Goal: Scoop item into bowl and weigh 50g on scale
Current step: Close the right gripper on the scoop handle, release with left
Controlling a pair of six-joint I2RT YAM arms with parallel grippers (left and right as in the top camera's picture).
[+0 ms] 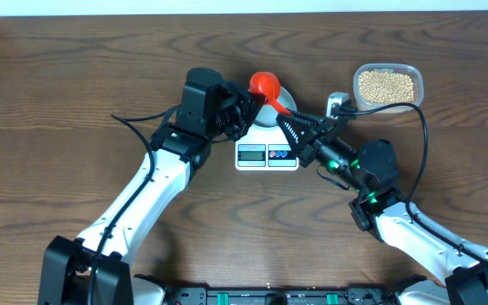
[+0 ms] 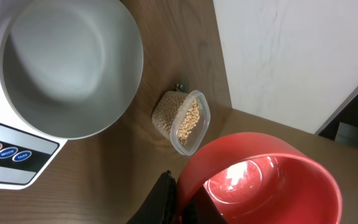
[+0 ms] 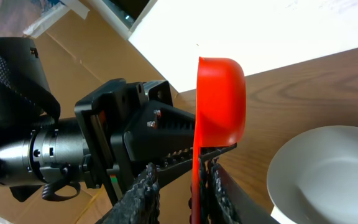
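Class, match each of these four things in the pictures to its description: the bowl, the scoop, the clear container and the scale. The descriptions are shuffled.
Things:
1 bowl
2 scoop
3 clear container
4 scale

Descriptions:
A red and empty
B flat and white, with round buttons along one edge
C filled with tan beans
D pale, round and empty, standing on the scale

Pairs: 1-D, 2-A, 3-C, 4-B
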